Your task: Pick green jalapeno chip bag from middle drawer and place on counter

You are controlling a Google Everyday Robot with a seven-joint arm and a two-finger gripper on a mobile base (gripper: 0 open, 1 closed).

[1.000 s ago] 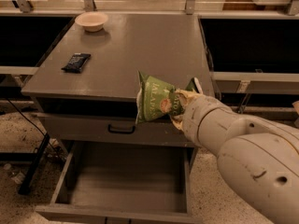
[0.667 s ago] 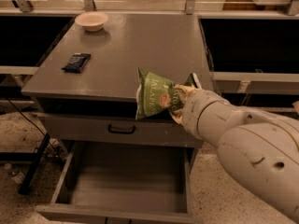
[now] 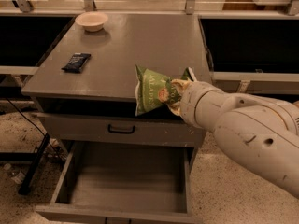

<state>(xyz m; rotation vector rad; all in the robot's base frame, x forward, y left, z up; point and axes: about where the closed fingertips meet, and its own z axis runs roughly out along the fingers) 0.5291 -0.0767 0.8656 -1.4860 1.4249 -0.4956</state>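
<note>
The green jalapeno chip bag hangs in the air in front of the counter's front edge, above the drawers. My gripper is shut on the bag's right side, and the thick white arm comes in from the lower right. The middle drawer is pulled out below, its bare grey floor showing. The counter is the large grey cabinet top behind the bag.
A dark navy packet lies on the counter's left side. A pale bowl sits at the counter's back left. The upper drawer front with a black handle is slightly open. A black stand leg is on the floor at left.
The gripper with the bag has shifted slightly toward the counter. Nothing else has moved.
</note>
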